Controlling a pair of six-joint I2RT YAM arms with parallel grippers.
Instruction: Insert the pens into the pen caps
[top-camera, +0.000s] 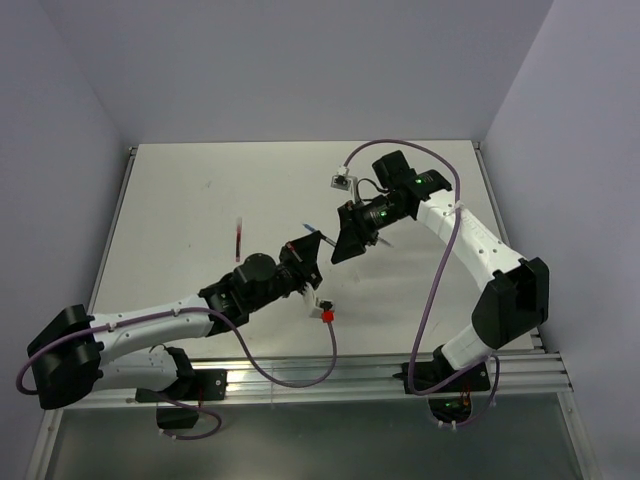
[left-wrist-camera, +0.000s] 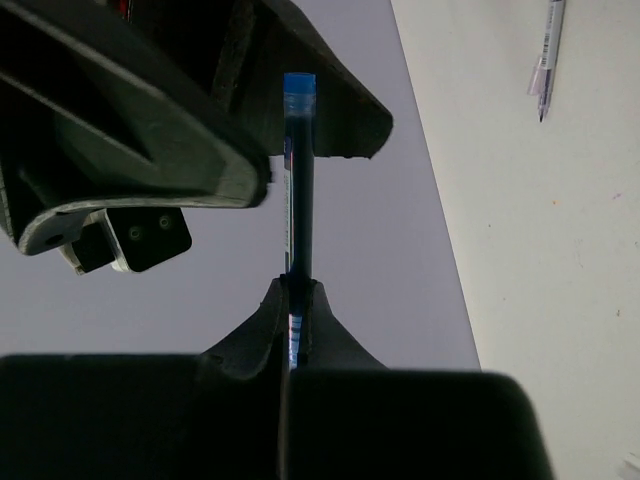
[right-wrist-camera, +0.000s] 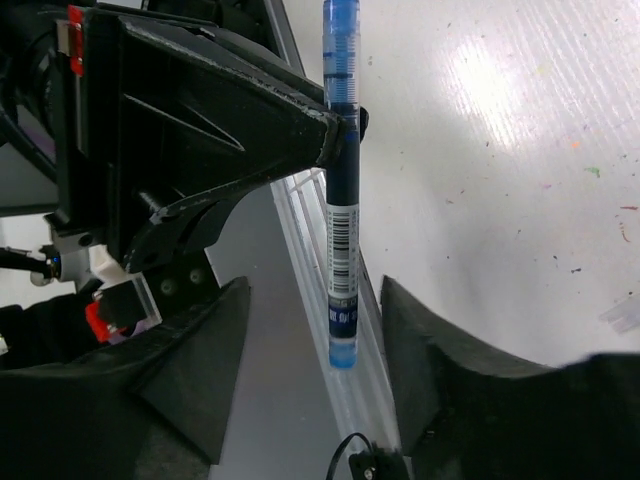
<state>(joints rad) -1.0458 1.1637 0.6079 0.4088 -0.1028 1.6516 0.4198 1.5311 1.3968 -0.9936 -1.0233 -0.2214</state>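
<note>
My left gripper (top-camera: 303, 252) (left-wrist-camera: 297, 285) is shut on the blue pen (top-camera: 311, 229) (left-wrist-camera: 300, 180) (right-wrist-camera: 342, 240) and holds it in the air above the white table. The pen's free end, with a barcode label and a blue end plug, reaches between the fingers of my right gripper (top-camera: 350, 238) (right-wrist-camera: 315, 295). That gripper stands open, with a gap on each side of the pen. A red pen (top-camera: 238, 236) lies on the table to the left. A pale clear pen (left-wrist-camera: 547, 55) lies to the right. A faint translucent piece (right-wrist-camera: 620, 318), perhaps a pen cap, lies on the table.
The two grippers face each other closely over the table's (top-camera: 200, 190) middle. An aluminium rail (top-camera: 400, 372) runs along the near edge. Purple cables (top-camera: 440, 270) hang from both arms. Lilac walls enclose the table on three sides.
</note>
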